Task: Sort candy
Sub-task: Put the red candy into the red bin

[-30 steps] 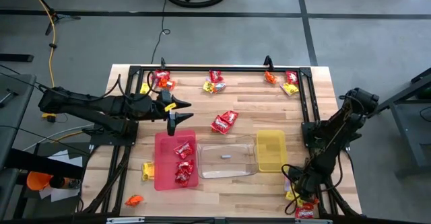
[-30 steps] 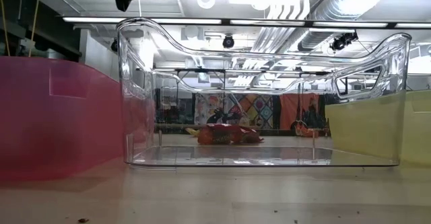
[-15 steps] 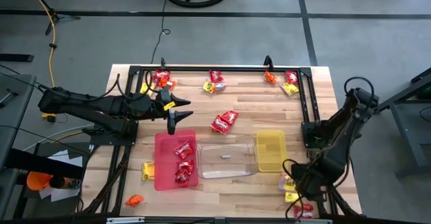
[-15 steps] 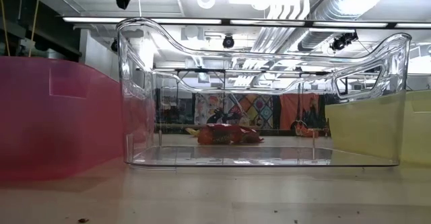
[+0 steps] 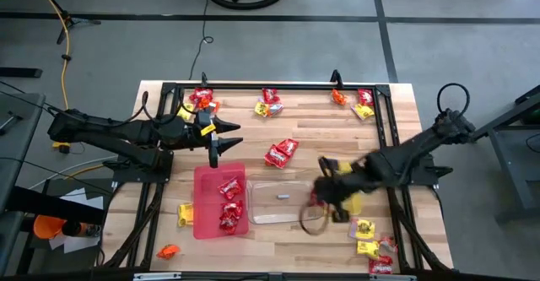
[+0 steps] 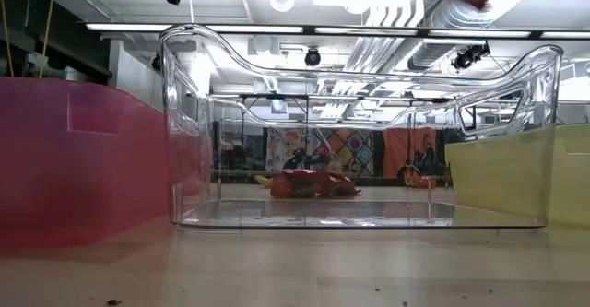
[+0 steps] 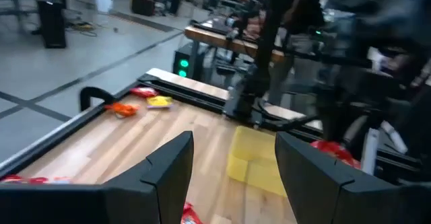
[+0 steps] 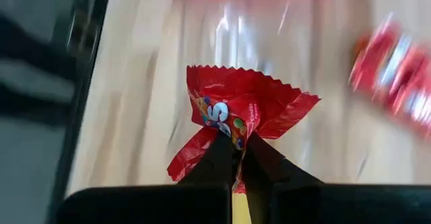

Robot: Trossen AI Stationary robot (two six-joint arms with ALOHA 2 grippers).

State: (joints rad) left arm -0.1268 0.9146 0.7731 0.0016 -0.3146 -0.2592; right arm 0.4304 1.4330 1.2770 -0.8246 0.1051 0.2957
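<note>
Overhead, right tool [image 8: 236, 153] pinched on red candy packet [image 8: 236, 120], arm outstretched above clear tray [image 5: 283, 198].

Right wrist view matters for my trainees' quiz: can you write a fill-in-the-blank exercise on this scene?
1. The right gripper is shut on a ____ candy packet.
2. The left gripper's jaws stand ____.
3. The tray between the red tray and the yellow tray is ____.

Missing words: red; open; clear
</note>
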